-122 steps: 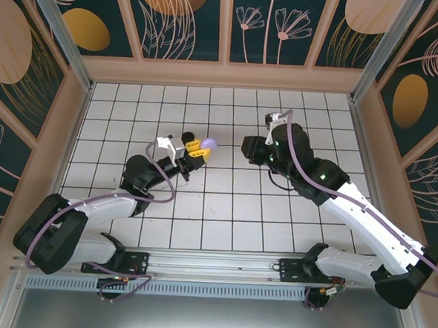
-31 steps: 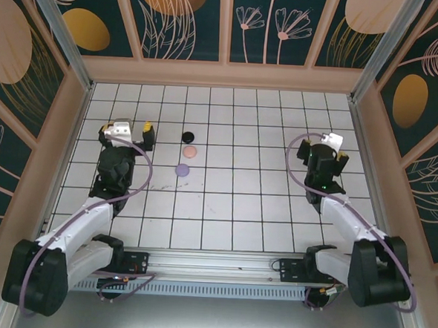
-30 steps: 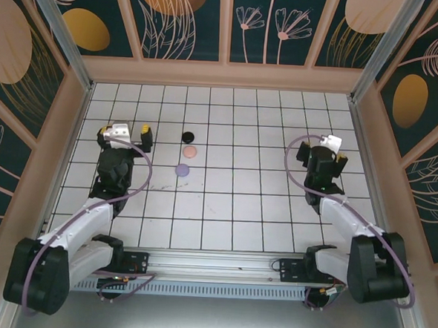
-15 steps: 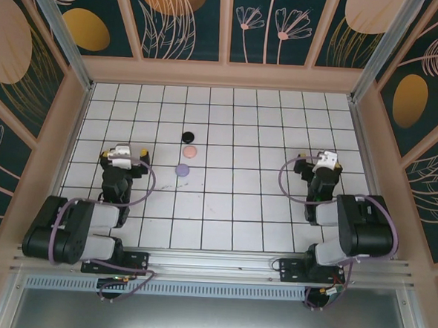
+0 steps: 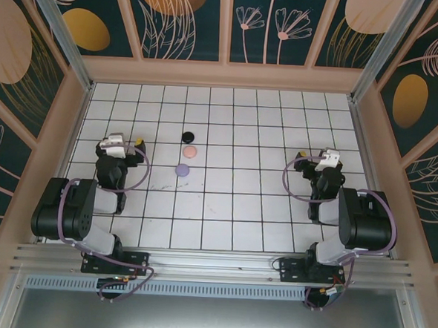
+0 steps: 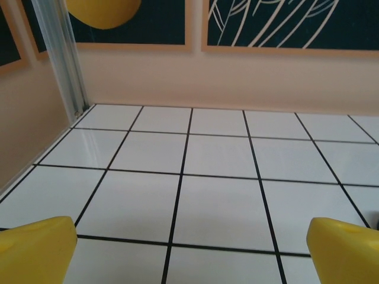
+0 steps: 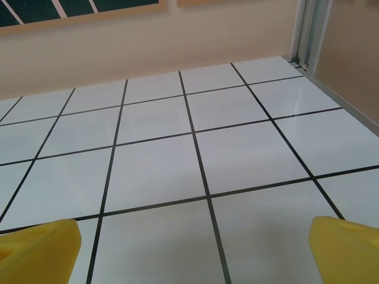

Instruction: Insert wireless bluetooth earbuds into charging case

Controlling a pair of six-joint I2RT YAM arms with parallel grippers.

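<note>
Top external: lavender case (image 5: 181, 170), pink case (image 5: 190, 152), black case (image 5: 187, 137), seemingly closed

The top camera sits fixed above and behind my bases, looking down on the whole tiled floor (image 5: 231, 202) and the back wall (image 5: 224, 74). My left wrist camera rides low over the tiles, facing that wall and the far-left corner post (image 6: 62, 56), with the yellow fingertips (image 6: 35, 245) of my left gripper (image 6: 189, 254) in its bottom corners. My right wrist camera, framed by my right gripper (image 7: 192, 251), faces the far-right corner post (image 7: 308, 29). Each shares its far corner with the top view.
</note>
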